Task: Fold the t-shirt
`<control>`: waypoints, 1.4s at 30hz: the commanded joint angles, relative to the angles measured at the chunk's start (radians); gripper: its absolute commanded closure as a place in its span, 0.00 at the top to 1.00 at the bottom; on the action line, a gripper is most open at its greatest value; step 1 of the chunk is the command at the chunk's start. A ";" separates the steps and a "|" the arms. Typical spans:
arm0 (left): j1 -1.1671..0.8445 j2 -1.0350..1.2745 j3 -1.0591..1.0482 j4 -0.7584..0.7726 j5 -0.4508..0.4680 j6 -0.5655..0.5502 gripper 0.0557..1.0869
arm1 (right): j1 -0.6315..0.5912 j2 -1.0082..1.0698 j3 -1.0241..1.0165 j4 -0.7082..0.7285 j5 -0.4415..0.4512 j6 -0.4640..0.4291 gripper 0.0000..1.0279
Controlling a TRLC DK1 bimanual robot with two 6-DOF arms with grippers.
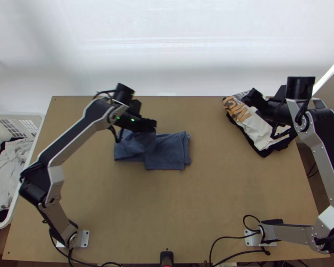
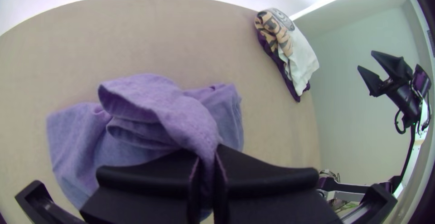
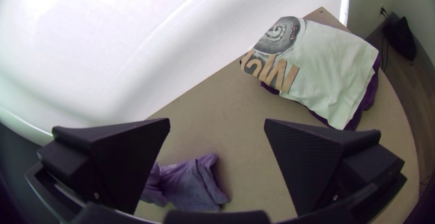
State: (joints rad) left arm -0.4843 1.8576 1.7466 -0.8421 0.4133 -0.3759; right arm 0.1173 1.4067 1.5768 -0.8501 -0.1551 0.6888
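Blue t-shirt (image 1: 167,153) lies partly folded beneath my left claw (image 2: 208,160), closed on a raised bunch, probably to fold it across; my right claw (image 3: 217,123) hangs wide open, empty, likely to leave room.

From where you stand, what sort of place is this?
Probably a robot test bench for laundry folding: two arms on a wooden table, a white basket of clothes, and folded shirts stacked at a far corner.
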 commanded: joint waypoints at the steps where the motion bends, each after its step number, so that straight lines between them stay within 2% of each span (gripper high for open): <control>1: -0.048 0.045 0.041 0.009 -0.002 -0.032 0.04 | 0.002 -0.015 -0.012 0.006 -0.008 0.028 0.96; 8: -0.108 0.123 0.110 0.011 -0.025 -0.038 0.04 | -0.001 -0.018 -0.014 0.006 -0.006 0.026 0.96; 9: -0.116 0.130 0.122 0.015 -0.025 -0.037 0.07 | -0.001 -0.018 -0.015 0.006 -0.008 0.026 0.96; 10: -0.125 0.138 0.134 0.015 -0.024 -0.035 0.22 | -0.001 -0.018 -0.017 0.005 -0.008 0.026 0.96; 12: -0.146 0.146 0.165 0.014 -0.025 -0.018 0.75 | 0.001 -0.022 -0.026 0.006 -0.008 0.025 0.96; 13: -0.158 0.146 0.179 0.014 -0.025 0.000 0.98 | 0.002 -0.022 -0.032 0.006 -0.008 0.023 0.96; 20: -0.169 0.071 0.254 0.092 -0.024 -0.021 0.96 | 0.044 -0.015 -0.097 0.006 -0.009 0.005 0.96; 25: -0.116 0.038 0.268 0.095 -0.022 -0.032 0.96 | 0.108 0.018 -0.149 0.006 -0.011 0.005 0.96; 28: -0.066 0.011 0.255 0.074 -0.014 -0.021 0.96 | 0.182 0.063 -0.202 0.006 -0.040 0.018 0.96; 34: 0.013 -0.061 0.206 0.057 -0.014 -0.003 0.96 | 0.384 0.132 -0.230 0.009 -0.026 -0.003 0.96; 42: 0.076 -0.138 0.143 0.052 -0.014 0.003 0.96 | 0.601 0.255 -0.212 0.009 0.189 -0.051 0.96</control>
State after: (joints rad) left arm -0.4267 1.7603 1.9179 -0.7792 0.3920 -0.3817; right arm 0.6689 1.6131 1.3544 -0.8417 -0.0166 0.6651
